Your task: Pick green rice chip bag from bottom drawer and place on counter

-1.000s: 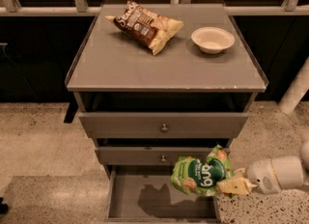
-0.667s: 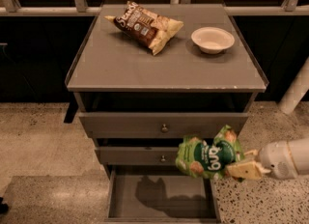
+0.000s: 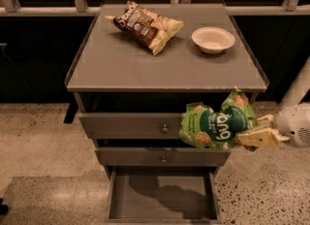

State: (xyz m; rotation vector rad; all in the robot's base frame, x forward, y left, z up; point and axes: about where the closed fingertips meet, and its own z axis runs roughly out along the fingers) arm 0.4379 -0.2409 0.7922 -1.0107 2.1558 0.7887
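Grey and flat, the rectangular counter top with a thin pale edge (image 3: 106, 69) shows bare surface across its left and front. A brown-and-cream crinkly chip bag (image 3: 145, 24) lies toward the back. Below it, the wide shallow grey bottom drawer (image 3: 160, 197) stands pulled out, its floor in shadow. To the right on the top sits a small round white bowl (image 3: 213, 40).

The crinkly light-green rice chip bag with the dark green oval label (image 3: 218, 124) hangs in the air in front of the upper drawer. It is below the counter's front right corner and well above the tray. The pale two-finger gripper (image 3: 252, 133) reaches in from the right and is clamped on the bag's right side.

The step in hand looks like the carry up to the counter. The bag should be raised above the pale edge before it is moved inward, so the crinkly film does not catch under the lip. The bare front stretch, away from the bowl and the other bag, seems the safest place to set it down.
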